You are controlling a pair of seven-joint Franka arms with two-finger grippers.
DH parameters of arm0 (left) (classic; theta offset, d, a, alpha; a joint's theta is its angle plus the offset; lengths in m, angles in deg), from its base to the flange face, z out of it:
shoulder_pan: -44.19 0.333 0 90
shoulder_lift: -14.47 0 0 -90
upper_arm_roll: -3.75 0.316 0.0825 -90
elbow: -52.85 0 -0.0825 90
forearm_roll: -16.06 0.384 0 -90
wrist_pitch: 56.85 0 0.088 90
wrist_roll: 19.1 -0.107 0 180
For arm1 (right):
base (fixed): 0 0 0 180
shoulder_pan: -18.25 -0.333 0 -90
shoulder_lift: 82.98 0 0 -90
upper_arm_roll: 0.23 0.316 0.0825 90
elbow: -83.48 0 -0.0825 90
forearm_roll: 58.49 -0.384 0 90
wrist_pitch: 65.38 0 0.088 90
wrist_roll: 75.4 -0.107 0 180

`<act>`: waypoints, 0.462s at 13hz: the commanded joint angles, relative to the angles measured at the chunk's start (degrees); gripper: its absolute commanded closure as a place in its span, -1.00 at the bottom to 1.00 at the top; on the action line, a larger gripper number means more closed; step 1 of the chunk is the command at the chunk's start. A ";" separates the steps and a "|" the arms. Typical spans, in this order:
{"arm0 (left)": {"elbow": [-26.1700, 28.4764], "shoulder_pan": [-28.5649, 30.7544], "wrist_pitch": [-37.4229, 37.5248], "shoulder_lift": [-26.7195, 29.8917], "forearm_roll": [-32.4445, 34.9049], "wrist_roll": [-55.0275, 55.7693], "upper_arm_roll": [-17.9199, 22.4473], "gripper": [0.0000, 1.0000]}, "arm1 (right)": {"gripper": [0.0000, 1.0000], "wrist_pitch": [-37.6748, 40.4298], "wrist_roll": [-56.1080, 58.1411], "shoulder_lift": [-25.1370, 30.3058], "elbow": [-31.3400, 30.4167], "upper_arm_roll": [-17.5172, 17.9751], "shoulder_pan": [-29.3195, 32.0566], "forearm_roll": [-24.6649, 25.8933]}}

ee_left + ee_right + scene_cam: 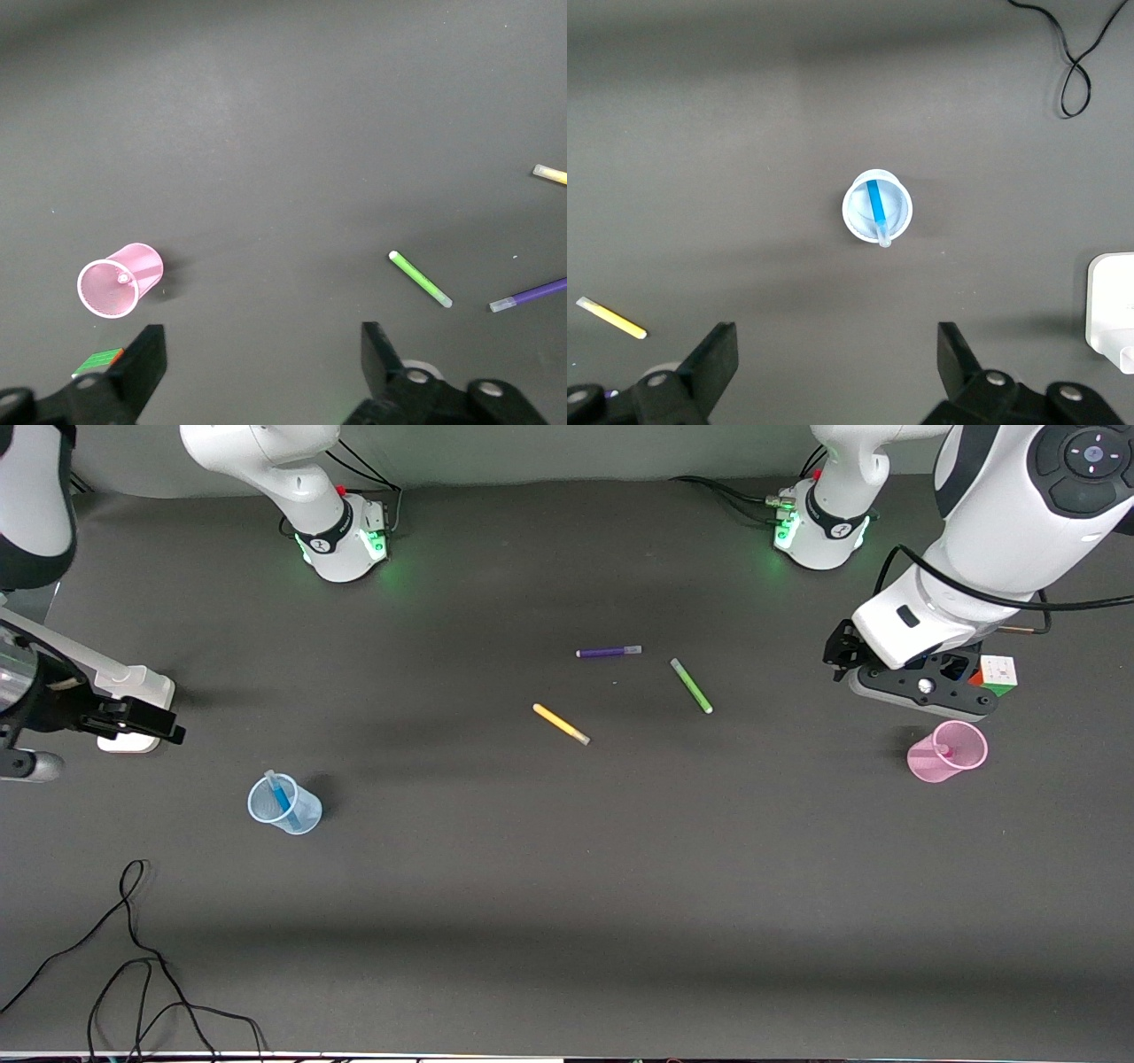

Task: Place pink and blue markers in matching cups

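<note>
One marker (pixel 280 794) is seen standing in the cup (pixel 285 808) toward the right arm's end of the table (pixel 567 886); another marker (pixel 941 751) sits in the cup (pixel 948 752) at the left arm's end. Between them, three loose markers (pixel 561 724) are spread mid-table. A cube (pixel 998 674) is found beside the latter cup, farther from the front camera.

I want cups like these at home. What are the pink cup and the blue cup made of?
Both look like thin see-through plastic. The small pink tumbler has a fine mesh-like pattern on its wall, and the pink marker shows inside it. The small pale blue tumbler lets the bright blue marker show through. Plastic is a guess from that look.
</note>
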 commanded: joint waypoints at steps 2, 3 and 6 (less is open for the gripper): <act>-0.46 -0.18 1.86 0.57 1.05 1.26 0.16 -0.98 | -1.00 -1.32 -0.96 2.67 -2.35 7.50 7.23 1.60; -0.38 -0.09 1.95 0.66 1.05 1.26 0.25 -0.98 | -1.00 -1.06 -0.70 2.67 -2.26 7.32 7.32 2.29; -0.46 -0.35 1.69 0.66 0.87 1.26 0.16 -0.98 | -1.00 -0.79 -0.35 3.46 -2.26 7.23 7.32 3.61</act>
